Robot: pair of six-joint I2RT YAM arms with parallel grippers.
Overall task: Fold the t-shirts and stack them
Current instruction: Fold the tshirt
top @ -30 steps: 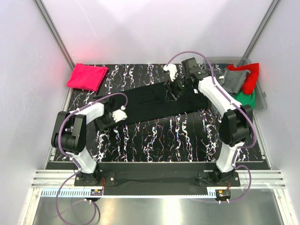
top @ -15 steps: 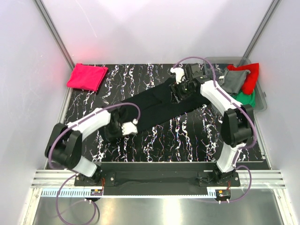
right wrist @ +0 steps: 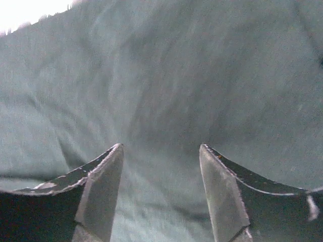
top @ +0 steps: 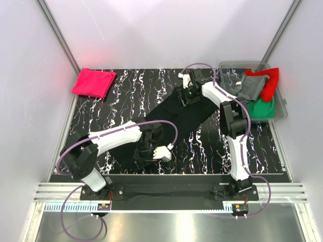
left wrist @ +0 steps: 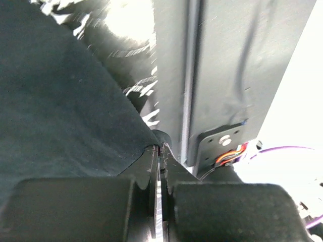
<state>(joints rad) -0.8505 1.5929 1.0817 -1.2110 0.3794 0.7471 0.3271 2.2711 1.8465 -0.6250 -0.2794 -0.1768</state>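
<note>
- The black tee lies as a long strip on the counter. It slants from near the near edge, left of middle, up toward the far edge, right of middle.
- The L gripper has the near end. Its fingers are pinched tight on the cloth edge, close to the near-edge rail.
- The R gripper is at the far end. Its fingers are spread apart w/ cloth just under them, holding nothing.
- So the long axis runs btw the two grippers, one arm per end.
- Next, I think R must close on the far end.
- Room: there is bare counter at near right.
- The pink-red tee sits in the far left corner.
- The bin w/ more tees is at far right. Both are apart from the black tee.
- Risk: the L end has little room before the near edge.
</note>
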